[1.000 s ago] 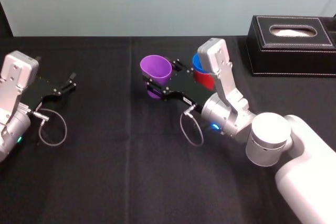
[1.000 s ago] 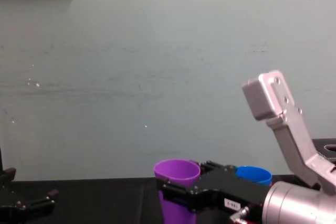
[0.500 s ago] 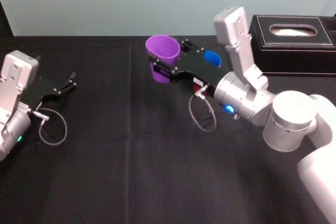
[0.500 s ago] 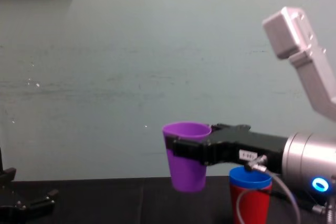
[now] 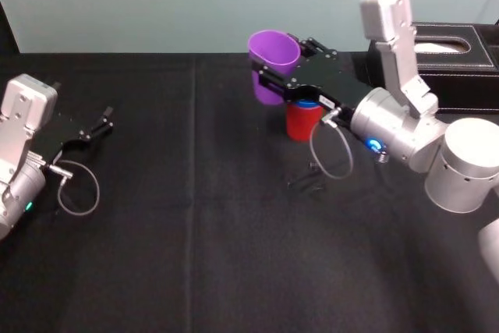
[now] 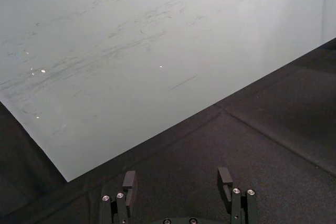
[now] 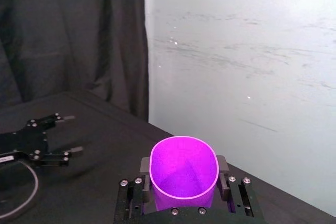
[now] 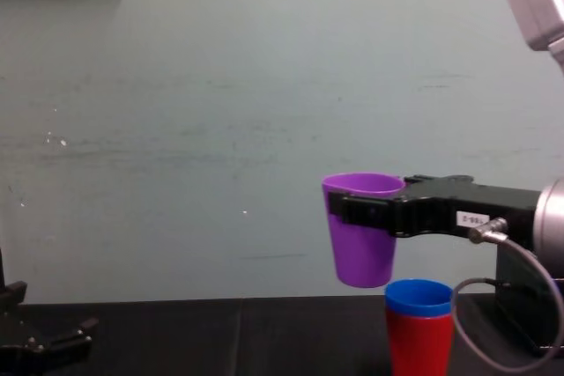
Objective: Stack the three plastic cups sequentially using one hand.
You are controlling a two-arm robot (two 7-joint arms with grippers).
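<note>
My right hand [image 5: 274, 77] clamps the purple cup [image 5: 273, 48], not yet centred over the blue cup [image 8: 419, 298] nested in the red cup [image 8: 420, 347]; my left hand [image 5: 104, 121] idles open. Lowered off-centre, it could topple them.

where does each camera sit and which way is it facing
Head: high, looking down at black table; both arms, right gripper holding purple cup.
Chest: low, facing the wall; right gripper, left gripper.
Left wrist: along table towards wall; its open fingers.
Right wrist: into purple cup; its fingers.
Head and chest share blue cup nested in red cup.
</note>
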